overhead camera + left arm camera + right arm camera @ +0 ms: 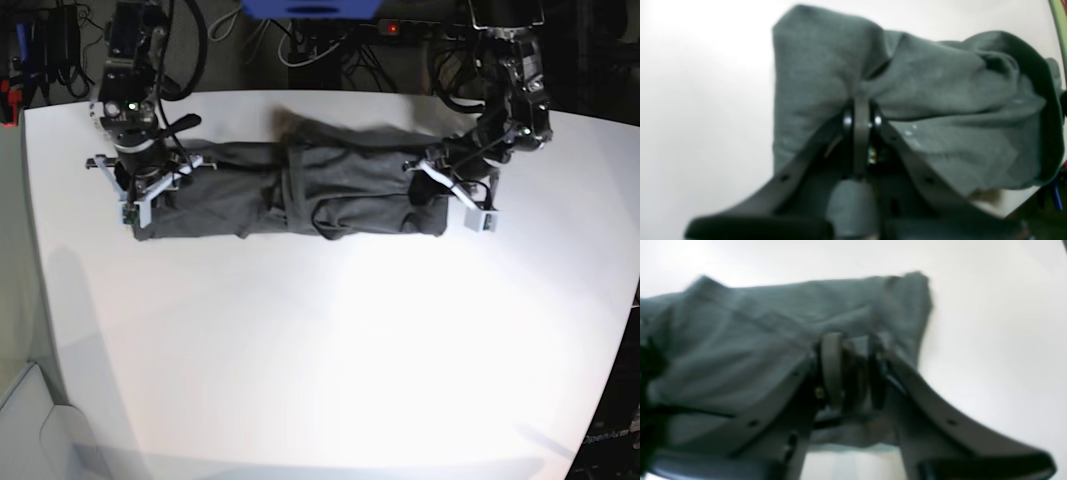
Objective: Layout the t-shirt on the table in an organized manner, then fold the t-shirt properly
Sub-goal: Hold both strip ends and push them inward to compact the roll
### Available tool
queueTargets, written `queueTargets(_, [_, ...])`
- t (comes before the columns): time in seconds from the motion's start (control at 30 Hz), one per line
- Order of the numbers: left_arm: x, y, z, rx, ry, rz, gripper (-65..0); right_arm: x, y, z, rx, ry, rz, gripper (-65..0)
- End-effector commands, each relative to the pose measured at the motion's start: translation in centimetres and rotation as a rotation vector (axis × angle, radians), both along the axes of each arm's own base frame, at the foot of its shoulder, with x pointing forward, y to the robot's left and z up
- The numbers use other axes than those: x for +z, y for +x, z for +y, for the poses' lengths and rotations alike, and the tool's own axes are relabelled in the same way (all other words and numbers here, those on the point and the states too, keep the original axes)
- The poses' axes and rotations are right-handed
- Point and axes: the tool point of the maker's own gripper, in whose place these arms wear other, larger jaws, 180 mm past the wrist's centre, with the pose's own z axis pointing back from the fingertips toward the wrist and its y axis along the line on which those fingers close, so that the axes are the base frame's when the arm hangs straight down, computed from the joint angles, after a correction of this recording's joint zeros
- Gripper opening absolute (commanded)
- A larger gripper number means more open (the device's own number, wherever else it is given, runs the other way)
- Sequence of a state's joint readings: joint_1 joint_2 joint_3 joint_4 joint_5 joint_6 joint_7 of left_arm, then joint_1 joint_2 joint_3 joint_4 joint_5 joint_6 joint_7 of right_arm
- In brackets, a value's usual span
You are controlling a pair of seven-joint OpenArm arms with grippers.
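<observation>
Where stretched as a long dark band across the far half of the white table [320,350], t-shirt [300,195] spans between both arms. Left end effector [861,121] clamped tight on a pinch of cloth at one end. Right end effector [853,350] at the other end, jaws slightly parted around fabric; firmness of grip unclear.

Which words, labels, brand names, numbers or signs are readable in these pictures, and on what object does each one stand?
None can be read.
Dark charcoal-grey fabric t-shirt: plain in all three views; pale specks on it form no letters.
Large white smooth table: no print.
Both wrist views are blurred.
</observation>
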State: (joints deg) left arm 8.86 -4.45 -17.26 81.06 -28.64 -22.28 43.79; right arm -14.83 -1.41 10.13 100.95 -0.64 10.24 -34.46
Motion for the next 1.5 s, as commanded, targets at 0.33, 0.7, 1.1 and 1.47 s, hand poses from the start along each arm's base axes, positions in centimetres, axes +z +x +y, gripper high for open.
queueTargets(0.33, [-1.8, -1.7, 1.9, 0.001, 0.100, 0.101, -64.8, 1.1, 1.0, -0.5, 0.004, -0.012, -0.019, -29.2])
queueTargets(0.7, [-1.8, -1.7, 1.9, 0.001, 0.098, 0.101, -64.8, -1.9, 2.3, -0.8, 0.035, 0.019, 0.100, -29.1])
queueTargets(1.1, [-1.7, -1.6, 1.8, 0.001, 0.097, 0.098, -64.8, -5.3, 0.5, -3.3, -0.018, 0.022, 0.202, -29.0])
queueTargets(1.47, [-1.6, -1.5, 1.8, 0.001, 0.097, 0.096, -64.8, -8.7, -1.3, -3.5, -0.048, 0.066, 0.303, -36.6])
